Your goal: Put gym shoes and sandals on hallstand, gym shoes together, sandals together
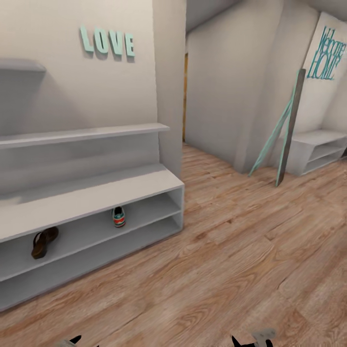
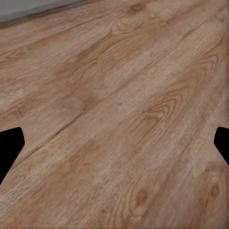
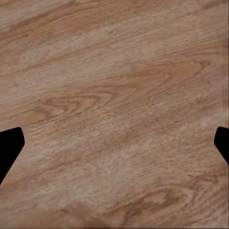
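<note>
Hallstand [image 1: 91, 193] upper open shelf: one sandal [image 1: 43, 242], one gym shoe [image 1: 118, 217], well apart. Left gripper [image 2: 114, 143], right gripper [image 3: 114, 143] spread wide, empty, over corridor floor [image 1: 241, 250], far from both

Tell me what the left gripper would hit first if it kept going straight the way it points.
Most likely the corridor floor: in the left wrist view, the left gripper has its fingers spread wide over bare wood planks, with nothing between them. How far off the floor is cannot be judged.
</note>
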Tool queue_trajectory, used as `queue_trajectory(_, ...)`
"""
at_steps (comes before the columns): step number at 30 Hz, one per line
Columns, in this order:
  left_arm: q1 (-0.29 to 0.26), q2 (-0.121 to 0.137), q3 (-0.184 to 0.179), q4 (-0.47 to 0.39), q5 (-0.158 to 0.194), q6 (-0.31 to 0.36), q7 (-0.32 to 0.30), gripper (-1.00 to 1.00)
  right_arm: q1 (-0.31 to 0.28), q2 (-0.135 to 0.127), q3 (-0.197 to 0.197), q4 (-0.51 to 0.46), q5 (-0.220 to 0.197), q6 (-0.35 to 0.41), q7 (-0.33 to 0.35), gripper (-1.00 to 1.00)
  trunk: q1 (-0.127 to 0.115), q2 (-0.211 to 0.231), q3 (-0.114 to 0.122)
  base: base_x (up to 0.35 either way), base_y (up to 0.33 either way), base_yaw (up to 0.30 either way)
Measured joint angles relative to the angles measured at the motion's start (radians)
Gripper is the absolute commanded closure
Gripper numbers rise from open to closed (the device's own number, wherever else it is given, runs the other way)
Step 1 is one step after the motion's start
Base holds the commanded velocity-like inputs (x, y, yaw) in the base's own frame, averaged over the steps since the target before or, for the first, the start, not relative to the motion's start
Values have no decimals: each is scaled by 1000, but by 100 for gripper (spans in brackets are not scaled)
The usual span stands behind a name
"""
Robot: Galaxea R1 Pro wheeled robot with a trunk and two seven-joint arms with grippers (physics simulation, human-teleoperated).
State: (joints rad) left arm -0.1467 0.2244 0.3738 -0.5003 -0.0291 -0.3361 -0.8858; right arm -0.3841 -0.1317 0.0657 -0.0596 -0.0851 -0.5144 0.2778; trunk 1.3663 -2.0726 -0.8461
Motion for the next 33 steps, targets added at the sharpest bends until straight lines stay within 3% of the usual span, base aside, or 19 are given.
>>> queue_trajectory(21,0,0,0,-1,0,0,0,-100,0,0,0,0,0,0,0,-100,0,0,0,7,0,-268)
queue_trajectory(33,0,0,0,0,0,0,13,-100,0,0,0,0,0,0,0,-100,0,0,0,219,-87,-268)
